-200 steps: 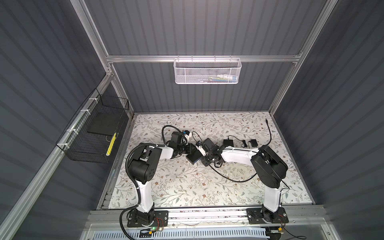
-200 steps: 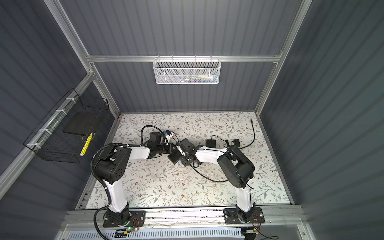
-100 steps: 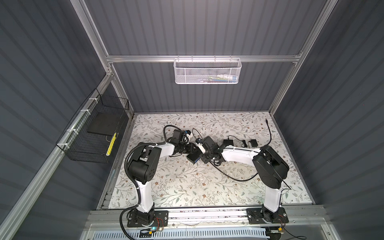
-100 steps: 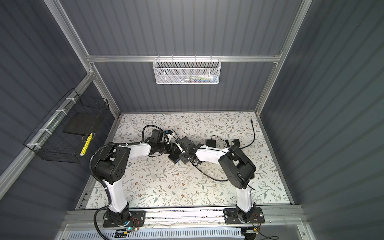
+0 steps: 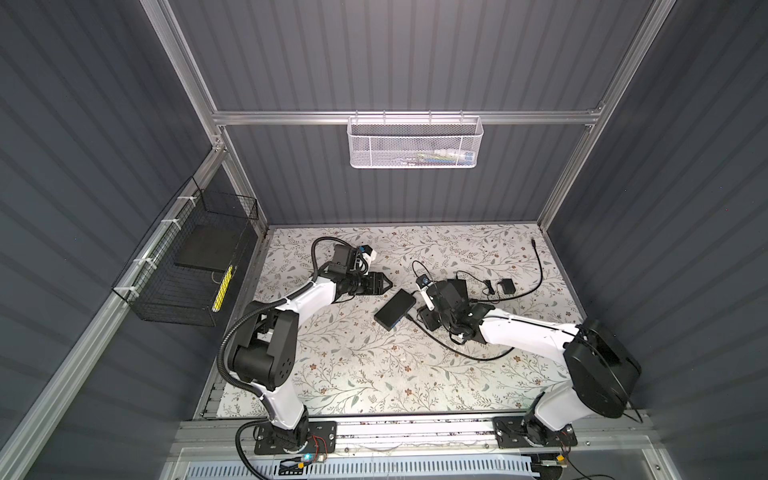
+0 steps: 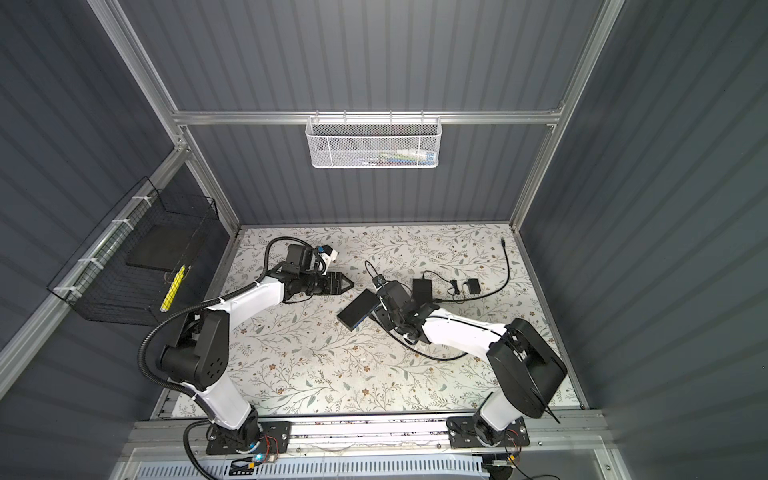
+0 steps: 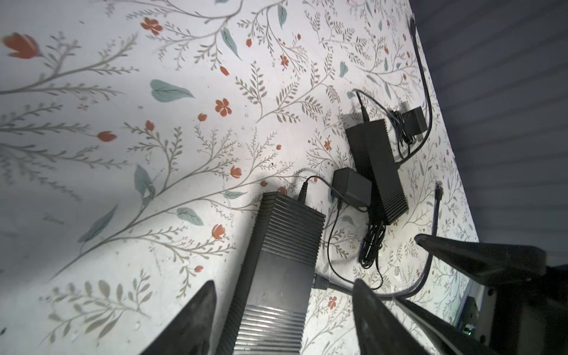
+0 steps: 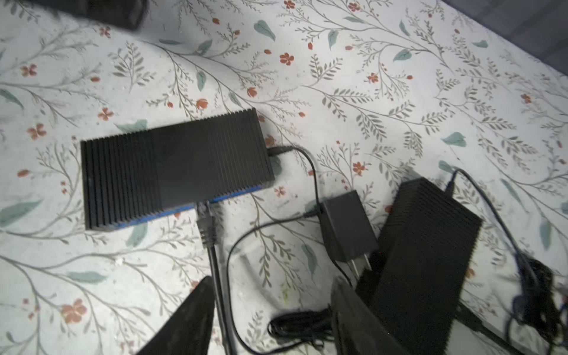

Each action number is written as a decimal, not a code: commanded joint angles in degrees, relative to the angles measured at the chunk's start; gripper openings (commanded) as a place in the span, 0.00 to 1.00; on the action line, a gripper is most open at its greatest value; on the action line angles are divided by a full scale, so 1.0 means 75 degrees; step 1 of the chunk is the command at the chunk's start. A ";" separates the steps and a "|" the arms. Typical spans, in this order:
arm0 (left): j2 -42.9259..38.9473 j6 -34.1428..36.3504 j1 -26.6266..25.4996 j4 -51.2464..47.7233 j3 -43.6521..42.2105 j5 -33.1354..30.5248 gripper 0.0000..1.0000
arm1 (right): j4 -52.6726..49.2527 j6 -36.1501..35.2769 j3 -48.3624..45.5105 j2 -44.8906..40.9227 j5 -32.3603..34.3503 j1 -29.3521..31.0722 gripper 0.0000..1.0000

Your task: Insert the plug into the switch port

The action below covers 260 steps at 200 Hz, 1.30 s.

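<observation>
The switch point(image 5: 395, 309) point(image 6: 358, 309) is a black ribbed box with a blue port face, lying flat mid-table. The plug point(image 8: 205, 221) sits in a port on that blue face, and its dark cable point(image 8: 215, 267) trails away over the table. My left gripper point(image 5: 388, 284) point(image 7: 283, 282) stands open at the switch's point(image 7: 276, 276) near end, its fingers wide on either side and not touching it. My right gripper point(image 5: 423, 322) point(image 8: 273, 279) is open a short way back from the switch point(image 8: 175, 169), and the cable runs just inside one finger.
A second ribbed black box point(image 8: 424, 246) point(image 5: 457, 286) and a small wall adapter point(image 8: 347, 227) with a coiled lead lie close beside my right gripper. Another adapter point(image 5: 508, 286) and a loose cable point(image 5: 538, 266) lie at the back right. Wire baskets hang on the walls.
Both grippers have gone from shut to open. The left has let go at the switch and the right at the plug's cable. The right has drawn back slightly.
</observation>
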 commanded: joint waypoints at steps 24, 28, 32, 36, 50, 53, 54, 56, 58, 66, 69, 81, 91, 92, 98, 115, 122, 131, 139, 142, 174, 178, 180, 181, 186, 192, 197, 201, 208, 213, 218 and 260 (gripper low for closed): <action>-0.1961 0.0235 0.0617 0.0121 -0.0648 -0.2105 0.81 | -0.0002 0.0348 -0.0970 -0.2088 0.0522 -0.1340 0.89; -0.2082 0.0226 0.0698 0.0213 -0.0761 -0.2228 0.81 | 0.0060 0.0379 -0.1080 -0.2317 0.0506 -0.1529 0.92; -0.2206 0.0208 0.0778 0.0284 -0.0874 -0.2426 0.82 | 0.0127 0.0430 -0.1194 -0.2539 0.0528 -0.1705 0.94; -0.2331 0.0189 0.0839 0.0412 -0.0979 -0.2686 0.82 | 0.0222 0.0456 -0.1292 -0.2809 0.0542 -0.1899 0.96; -0.2825 0.0070 0.1008 0.0924 -0.1651 -0.3709 0.84 | 0.0657 0.0536 -0.1755 -0.3653 0.0758 -0.2508 0.99; -0.2919 0.0049 0.1050 0.1050 -0.1787 -0.3891 0.84 | 0.0731 0.0566 -0.1832 -0.3798 0.0802 -0.2637 0.99; -0.2946 0.0043 0.1068 0.1101 -0.1853 -0.3979 0.84 | 0.0766 0.0587 -0.1856 -0.3840 0.0815 -0.2675 0.99; -0.3002 0.0024 0.1105 0.1180 -0.1975 -0.4139 0.85 | 0.0813 0.0614 -0.1904 -0.3929 0.0841 -0.2768 0.99; -0.3049 -0.0007 0.1137 0.1255 -0.2076 -0.4291 0.86 | 0.0854 0.0641 -0.1951 -0.4007 0.0877 -0.2864 0.99; -0.3206 -0.0152 0.1334 0.1462 -0.2458 -0.4845 0.88 | 0.1045 0.0761 -0.2135 -0.4265 0.0988 -0.3230 0.99; -0.3252 -0.0238 0.1436 0.1515 -0.2588 -0.4988 0.88 | 0.1136 0.0795 -0.2208 -0.4341 0.1010 -0.3361 0.99; -0.3379 -0.0534 0.1831 0.1761 -0.3096 -0.5745 0.88 | 0.1508 0.0993 -0.2513 -0.4506 0.1038 -0.3930 0.99; -0.3479 -0.0613 0.2066 0.2115 -0.3553 -0.6262 0.88 | 0.1809 0.1144 -0.2731 -0.4449 0.1022 -0.4389 0.99; -0.3490 -0.0598 0.2074 0.2166 -0.3603 -0.6313 0.88 | 0.1832 0.1157 -0.2751 -0.4435 0.1018 -0.4430 0.99; -0.3545 -0.0496 0.2115 0.2448 -0.3908 -0.6643 0.88 | 0.1895 0.1283 -0.2813 -0.4319 0.1014 -0.4651 0.99; -0.3652 0.0036 0.2137 0.3518 -0.4736 -0.7295 0.88 | 0.2186 0.1282 -0.2953 -0.3871 0.1079 -0.5166 0.99; -0.3630 0.0301 0.2140 0.3915 -0.5003 -0.7418 0.88 | 0.2540 0.1098 -0.3091 -0.3688 0.1167 -0.5239 0.99; -0.3547 0.0616 0.2148 0.4484 -0.5355 -0.7425 0.88 | 0.3298 0.0813 -0.3348 -0.3443 0.1281 -0.5261 0.99; -0.3427 0.0833 0.2152 0.4946 -0.5581 -0.7397 0.89 | 0.3991 0.0598 -0.3566 -0.3272 0.1333 -0.5289 0.99; -0.3381 0.0862 0.2158 0.5080 -0.5653 -0.7396 0.88 | 0.4185 0.0539 -0.3628 -0.3223 0.1356 -0.5301 0.99; -0.2137 0.1047 0.2265 0.6869 -0.5902 -0.7013 0.89 | 0.5538 0.0499 -0.3935 -0.2329 0.0995 -0.5519 0.99; -0.2032 0.1051 0.2269 0.6810 -0.5813 -0.6915 0.89 | 0.5720 0.0475 -0.3960 -0.2184 0.0922 -0.5525 0.99; -0.2006 0.1064 0.2269 0.6776 -0.5772 -0.6836 0.89 | 0.5875 0.0437 -0.3973 -0.2100 0.0886 -0.5525 0.99; -0.1992 0.1066 0.2269 0.6782 -0.5755 -0.6794 0.89 | 0.5940 0.0416 -0.3982 -0.2065 0.0874 -0.5531 0.99; -0.1828 0.1155 0.2291 0.6983 -0.5698 -0.6621 0.89 | 0.6008 0.0366 -0.3936 -0.1955 0.0864 -0.5537 0.99; -0.1596 0.1236 0.2302 0.7446 -0.5719 -0.6488 0.89 | 0.5864 0.0361 -0.3851 -0.1944 0.0666 -0.5545 0.99; -0.1395 0.1278 0.2316 0.7802 -0.5726 -0.6450 0.90 | 0.5962 0.0361 -0.3836 -0.1916 0.0522 -0.5564 0.99; -0.1178 0.1303 0.2336 0.8103 -0.5717 -0.6425 0.90 | 0.6190 0.0344 -0.3873 -0.1841 0.0411 -0.5588 0.99; -0.0742 0.1260 0.2468 0.8365 -0.5597 -0.6122 0.91 | 0.6570 0.0150 -0.3925 -0.1673 0.0237 -0.5607 0.99; -0.0519 0.1323 0.2534 0.8311 -0.5405 -0.5836 0.90 | 0.6615 0.0052 -0.3872 -0.1593 0.0205 -0.5604 0.99; -0.0435 0.1466 0.2520 0.8089 -0.5259 -0.5666 0.90 | 0.6562 -0.0018 -0.3826 -0.1553 0.0168 -0.5607 0.99; 0.0094 0.1774 0.2516 0.8610 -0.5286 -0.4727 1.00 | 0.8169 -0.0228 -0.4199 -0.0675 -0.0421 -0.5713 0.99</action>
